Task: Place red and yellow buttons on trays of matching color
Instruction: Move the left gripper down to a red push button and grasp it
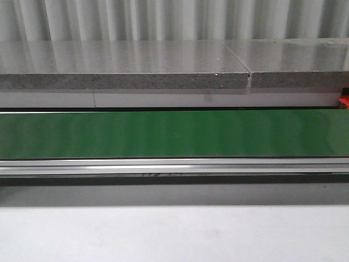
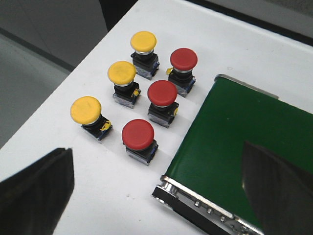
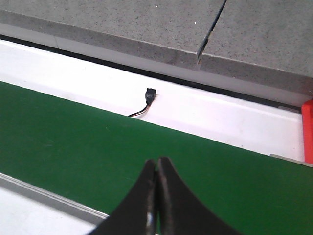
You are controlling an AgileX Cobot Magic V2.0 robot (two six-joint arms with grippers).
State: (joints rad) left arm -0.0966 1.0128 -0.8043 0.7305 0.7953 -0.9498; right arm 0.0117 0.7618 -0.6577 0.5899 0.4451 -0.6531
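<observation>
**Six buttons on tabletop, both pincers empty**

Left wrist view: six buttons stand in two rows of three on the white tabletop, just beside the end of the green belt. Yellow row, farther from the belt: yellow buttons. Red row, nearer the belt: red buttons. All stand upright, caps up, on black bases, none touching its neighbour.

Left pincer: wide open, nothing held. Its two dark fingers frame the near part of the view, one over the tabletop, the other over the belt. The buttons lie ahead of the fingertips, apart from them; the nearest red one sits closest to the gap between the fingers.

Right pincer: fingers pressed together, nothing between them, over the belt. A small black connector on a thin wire lies on the white ledge beyond the belt. A red edge shows at the frame's side; whether it is a tray cannot be told.

Front view: only the belt, a grey slab behind it, and the tabletop in front. No buttons or pincers in this view.
</observation>
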